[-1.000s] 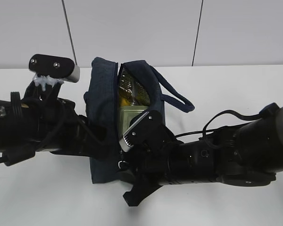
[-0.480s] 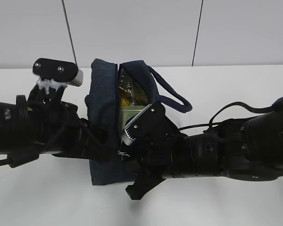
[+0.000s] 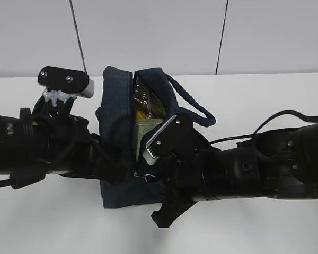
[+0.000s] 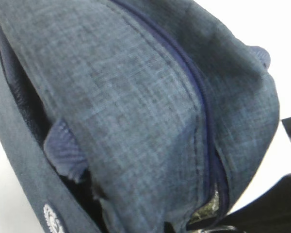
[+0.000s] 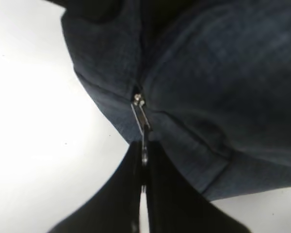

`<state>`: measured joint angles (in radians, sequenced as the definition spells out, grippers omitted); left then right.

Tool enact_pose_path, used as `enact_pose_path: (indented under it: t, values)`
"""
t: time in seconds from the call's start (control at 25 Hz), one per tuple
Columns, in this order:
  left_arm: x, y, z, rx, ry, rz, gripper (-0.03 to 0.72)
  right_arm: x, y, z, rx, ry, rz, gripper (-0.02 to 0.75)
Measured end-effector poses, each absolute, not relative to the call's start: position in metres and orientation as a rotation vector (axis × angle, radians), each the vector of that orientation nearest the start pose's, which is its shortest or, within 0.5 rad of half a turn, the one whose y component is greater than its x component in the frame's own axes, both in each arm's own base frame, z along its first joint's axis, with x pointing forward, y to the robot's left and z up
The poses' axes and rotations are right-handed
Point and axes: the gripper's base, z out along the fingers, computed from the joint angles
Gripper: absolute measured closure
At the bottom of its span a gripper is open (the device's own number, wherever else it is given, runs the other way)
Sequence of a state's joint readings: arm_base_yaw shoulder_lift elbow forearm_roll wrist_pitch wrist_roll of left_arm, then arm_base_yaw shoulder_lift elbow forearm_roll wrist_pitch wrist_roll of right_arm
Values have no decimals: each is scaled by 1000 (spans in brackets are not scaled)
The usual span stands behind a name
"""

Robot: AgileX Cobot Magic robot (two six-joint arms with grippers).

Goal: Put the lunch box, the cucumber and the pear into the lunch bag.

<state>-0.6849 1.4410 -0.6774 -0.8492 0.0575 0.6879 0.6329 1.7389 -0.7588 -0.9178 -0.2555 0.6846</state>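
Low by the lunch bag's (image 3: 116, 121) near edge, right gripper (image 5: 144, 165) pinching zipper pull (image 5: 141, 124), left gripper unreadable.

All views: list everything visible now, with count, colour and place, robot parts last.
bag: 1, dark navy, table centre, top partly open
handle: 1 loop showing, navy, right of the bag
lunch box: 1, pale green lid, inside the opening
yellow item: 1, behind the lunch box in the bag; cannot tell what it is
zipper pull: 1, metal, at the bag's near end
table: 1, white
left claw: black, against the bag's left side
right claw: black, shut on the zipper pull
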Motion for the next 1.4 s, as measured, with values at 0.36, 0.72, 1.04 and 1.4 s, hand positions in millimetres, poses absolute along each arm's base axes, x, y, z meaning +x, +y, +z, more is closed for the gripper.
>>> enact_pose_path:
  t: [0.36,0.72,1.04,1.4]
  values:
    - [215,-180,209,622,2241,-478,685,243,202,201,-1019,1943,465,738]
    - [215,-180,209,623,2240,-476,685,240,200,214,-1006,1903,468,738]
    - [215,-180,209,623,2240,-476,685,244,204,224,-998,1861,482,738]
    - [215,-180,209,623,2240,-476,685,251,209,239,-975,1814,489,738]
